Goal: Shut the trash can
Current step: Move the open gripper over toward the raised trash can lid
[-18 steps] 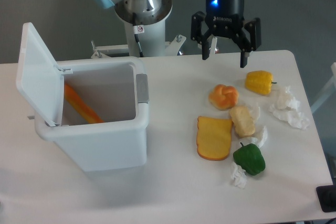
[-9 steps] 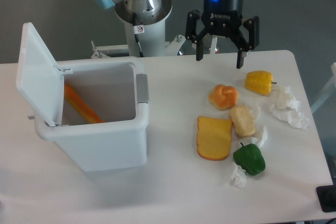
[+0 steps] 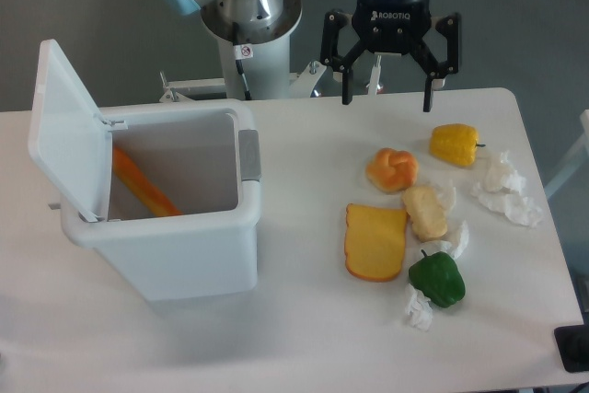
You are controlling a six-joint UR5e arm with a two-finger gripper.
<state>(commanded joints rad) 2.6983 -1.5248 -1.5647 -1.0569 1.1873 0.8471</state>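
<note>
The white trash can (image 3: pixel 175 246) stands on the left half of the table with its flat lid (image 3: pixel 63 135) swung up and open on the left side. A small grey latch tab (image 3: pixel 249 155) sits on its right rim. An orange item (image 3: pixel 143 186) lies inside. My gripper (image 3: pixel 386 98) hangs open and empty above the table's far edge, well to the right of the can and apart from it.
Food lies to the right: a yellow pepper (image 3: pixel 455 144), an orange bun (image 3: pixel 392 169), a pale roll (image 3: pixel 424 212), a bread slice (image 3: pixel 375 242), a green pepper (image 3: pixel 436 278). Crumpled white paper (image 3: pixel 504 189) lies among them. The arm's base (image 3: pixel 248 16) stands behind the table.
My gripper has risen a little and shifted slightly, its fingers spread a bit wider. The trash can and the food have not moved.
</note>
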